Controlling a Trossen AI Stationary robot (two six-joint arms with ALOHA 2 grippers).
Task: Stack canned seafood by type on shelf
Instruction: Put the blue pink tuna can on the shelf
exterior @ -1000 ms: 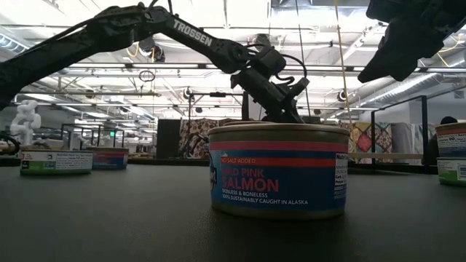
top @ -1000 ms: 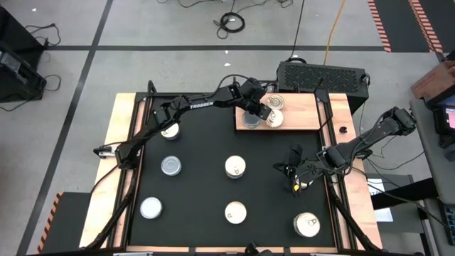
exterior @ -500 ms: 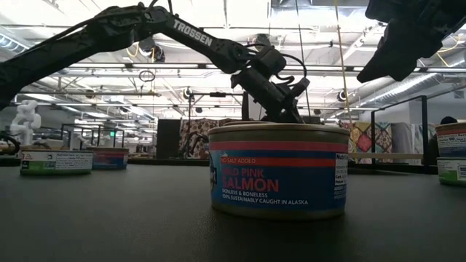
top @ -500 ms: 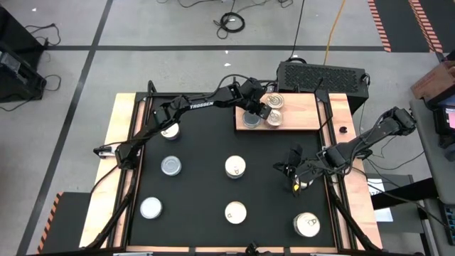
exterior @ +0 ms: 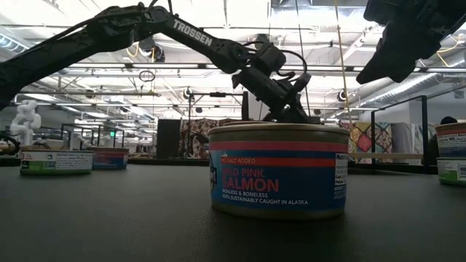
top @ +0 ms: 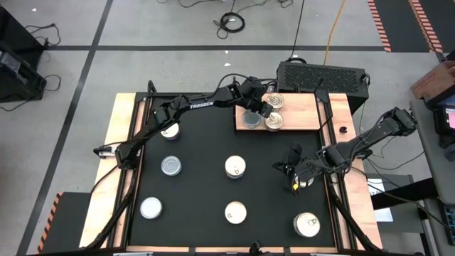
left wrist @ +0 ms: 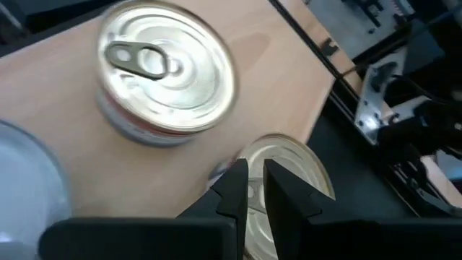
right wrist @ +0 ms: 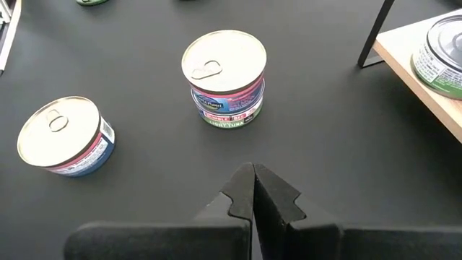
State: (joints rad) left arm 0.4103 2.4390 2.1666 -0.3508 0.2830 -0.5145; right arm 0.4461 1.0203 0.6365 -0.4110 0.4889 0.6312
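Release step: left gripper (left wrist: 255, 189) fingers slightly parted, straddling pull-tab can (top: 274, 122) rim on shelf (top: 306, 114). Next: widen, lift clear. Right gripper (right wrist: 253, 189) clenched, idle.

Silvery tin (left wrist: 22, 188) cut off at the frame edge; shelf (exterior: 378, 156) mostly hidden behind salmon tin (exterior: 278, 171).

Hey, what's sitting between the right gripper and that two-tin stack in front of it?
Nothing: in the right wrist view only bare black mat lies between the shut right gripper and the two-tin stack.
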